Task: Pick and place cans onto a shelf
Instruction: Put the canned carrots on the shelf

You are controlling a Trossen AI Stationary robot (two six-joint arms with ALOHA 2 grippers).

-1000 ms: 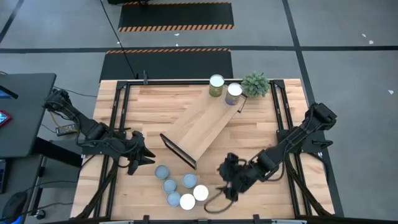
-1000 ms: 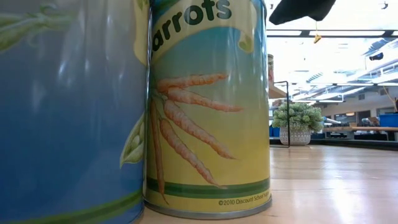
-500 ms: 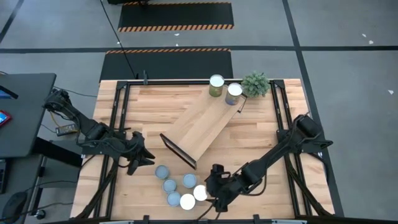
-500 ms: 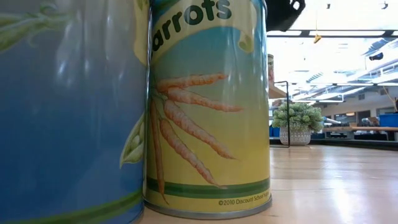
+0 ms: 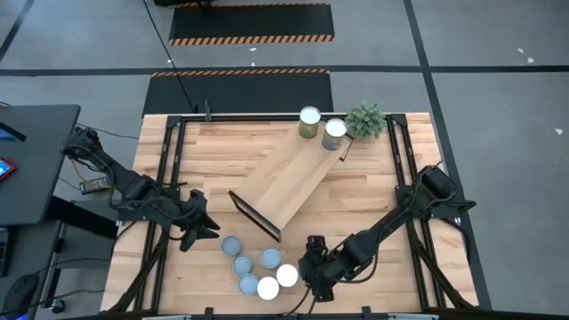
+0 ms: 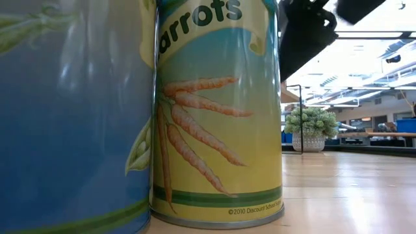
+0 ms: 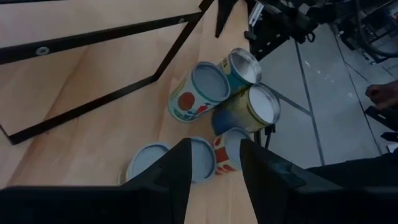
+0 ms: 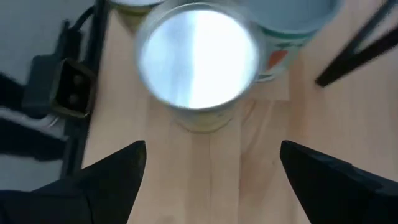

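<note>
My right gripper [image 5: 313,274], fingers spread wide and empty, hovers beside the shiny silver-topped can [image 8: 198,57] in the near-edge cluster. Two cans [image 5: 321,124] stand on the long light-wood shelf [image 5: 289,181]. My left gripper [image 5: 197,229], fingers narrowly parted, holds nothing.

Grey concrete floor [image 5: 498,62] with dark seam lines surrounds the wooden slatted tabletop [image 5: 364,191]. Two black mats [image 5: 251,22] edged in orange-black hazard stripes lie beyond it. Low view: bright ceiling light strips [image 6: 364,36], distant blue bins [image 6: 404,125].
</note>
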